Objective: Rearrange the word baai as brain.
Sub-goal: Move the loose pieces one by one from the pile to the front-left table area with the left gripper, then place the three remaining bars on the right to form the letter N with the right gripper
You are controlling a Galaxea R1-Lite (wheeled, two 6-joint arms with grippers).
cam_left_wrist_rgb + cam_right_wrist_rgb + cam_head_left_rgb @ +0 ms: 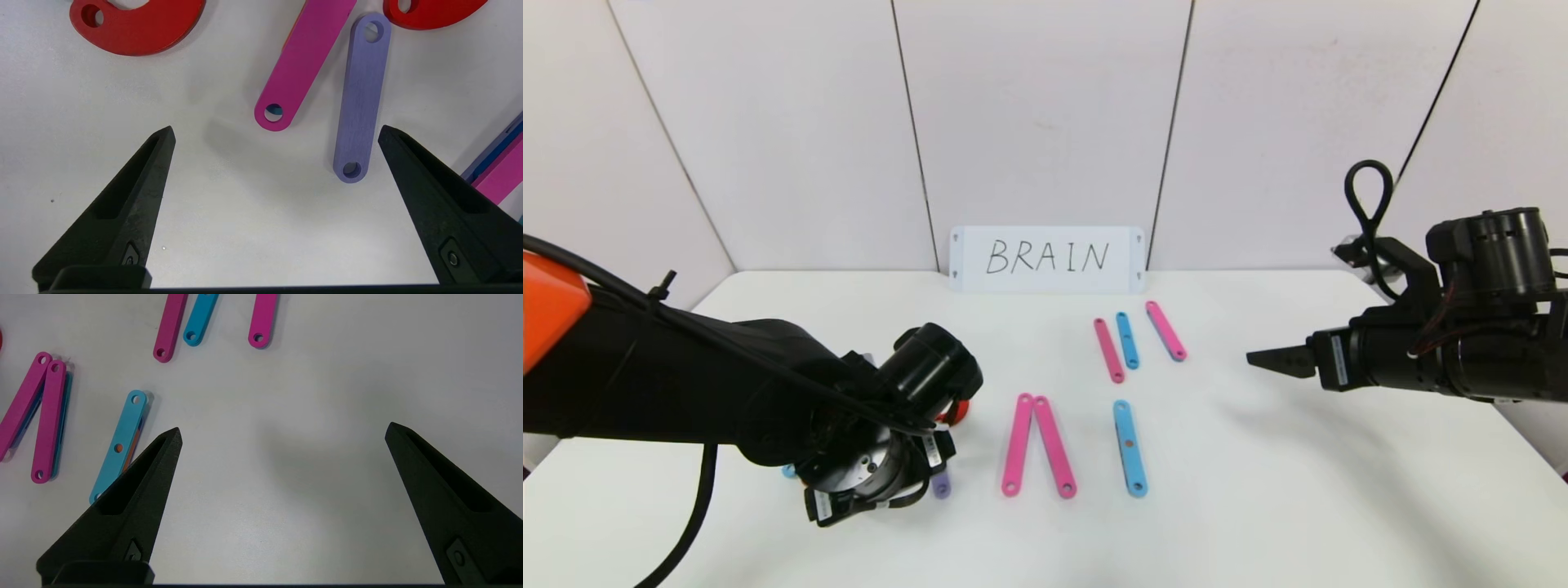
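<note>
Progress looks partial: the word of flat plastic pieces is partway to reading BRAIN. Farthest left, the left gripper (276, 134) hangs low over the white table (1258, 490) with its jaws spread wide and nothing between them. Under it lie 2 red curved plastic pieces (135, 28), a magenta holed strip (302, 61) and a purple holed strip (361, 98), seemingly laid as parts of B and R, the purple one just inside one finger; from the head view the arm hides most of this cluster, so how complete they are is uncertain. Next, toward the middle, 2 pink strips (1036, 445) meet at the top like an A without its crossbar. Beside them a single blue strip (1129, 447) stands as an I. Behind that, near the white card handwritten "BRAIN" (1047, 258), 3 short strips, pink, blue and pink (1127, 340), lie side by side, perhaps stock for the N. At far right the right gripper (282, 433) hovers above bare table, jaws fully apart and empty. Still to build, seemingly, are the rest of R, the crossbar and N. Only the left arm blocks the view.
</note>
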